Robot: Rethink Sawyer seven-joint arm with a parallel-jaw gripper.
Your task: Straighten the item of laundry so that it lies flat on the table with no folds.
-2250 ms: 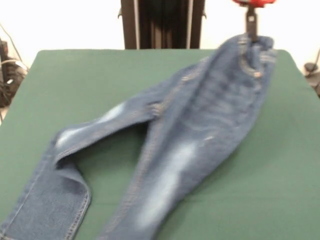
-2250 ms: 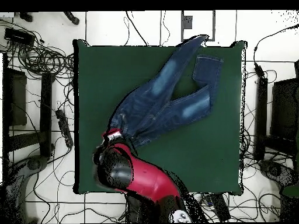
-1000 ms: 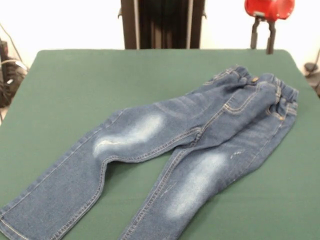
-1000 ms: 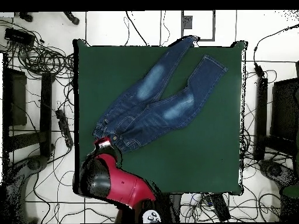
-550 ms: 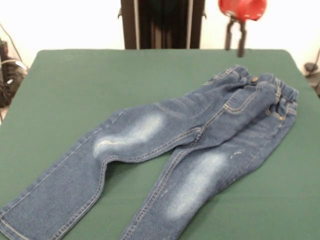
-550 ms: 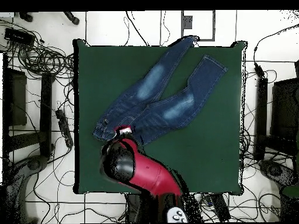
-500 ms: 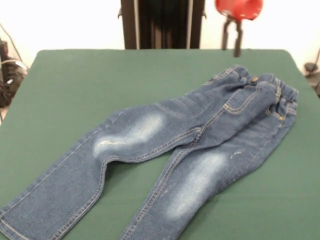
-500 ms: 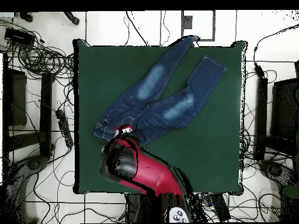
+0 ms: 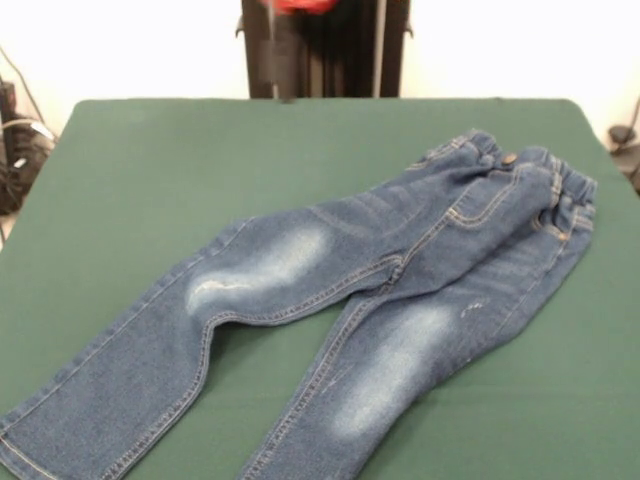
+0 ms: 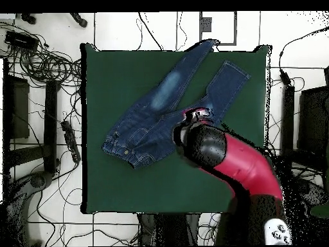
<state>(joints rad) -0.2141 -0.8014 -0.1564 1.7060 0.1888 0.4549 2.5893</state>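
The item of laundry (image 9: 400, 250) is a pair of blue jeans with whitish thigh patches, lying spread on the green table (image 9: 150, 160). In the front view its waistband is at the right and both legs run down to the lower left, slightly apart. The gripper (image 9: 278, 70) shows only as a blur high at the top, well above the cloth and holding nothing of it. In the overhead view the red arm covers part of one leg of the jeans (image 10: 148, 122), with the gripper (image 10: 200, 114) over that leg's thigh; the table (image 10: 128, 186) shows around it.
The black pedestal (image 9: 320, 50) stands behind the table's far edge. Cables (image 10: 45, 64) and dark equipment (image 10: 19, 109) lie on the floor around the table. One trouser cuff reaches the table's edge (image 10: 218, 48).
The gripper let go of the lifted waistband and the jeans dropped flat. Since then the arm has swung away from the waistband, leftward in the front view, over one leg in the overhead view.
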